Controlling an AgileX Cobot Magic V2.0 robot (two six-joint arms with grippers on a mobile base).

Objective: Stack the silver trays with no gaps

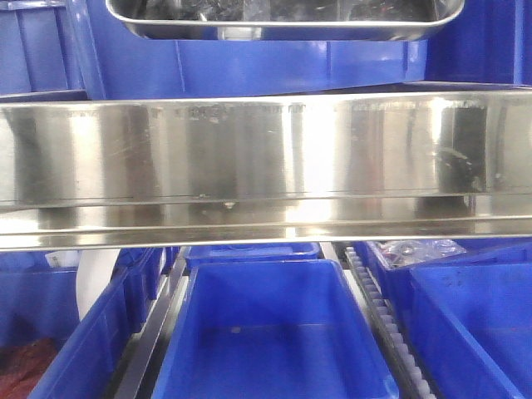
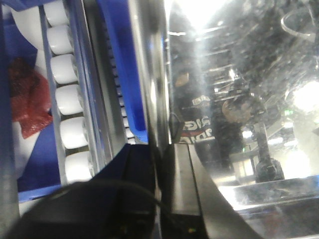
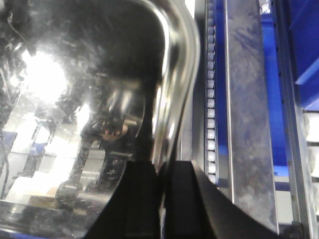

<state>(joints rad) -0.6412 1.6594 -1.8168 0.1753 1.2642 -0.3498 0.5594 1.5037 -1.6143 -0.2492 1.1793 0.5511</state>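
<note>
Both ends are gripping: left end effector (image 2: 160, 160) is clenched on the rolled rim of the held silver tray (image 2: 229, 99); right end effector (image 3: 162, 174) is clenched on a matching rim just beside a rounded corner; I read it as one tray carried between the two. The held silver tray (image 1: 249, 32) is up in the air, at the top edge of the front view.

To nest without gaps: hold both wrists level; line up corners over corners; lower flat; let go only once the rims seat all round; a tilted drop will probably wedge one side high.

A broad steel band (image 1: 266, 158) crosses the front view; can't tell if it's a shelf rail; either way it hides the approach.

Around: lower blue bins (image 1: 274, 332); white rollers (image 2: 67, 99); red material (image 2: 30, 99) beside the rollers; flat steel rail (image 3: 246, 124) near the right-hand rim; mind that clearance.
</note>
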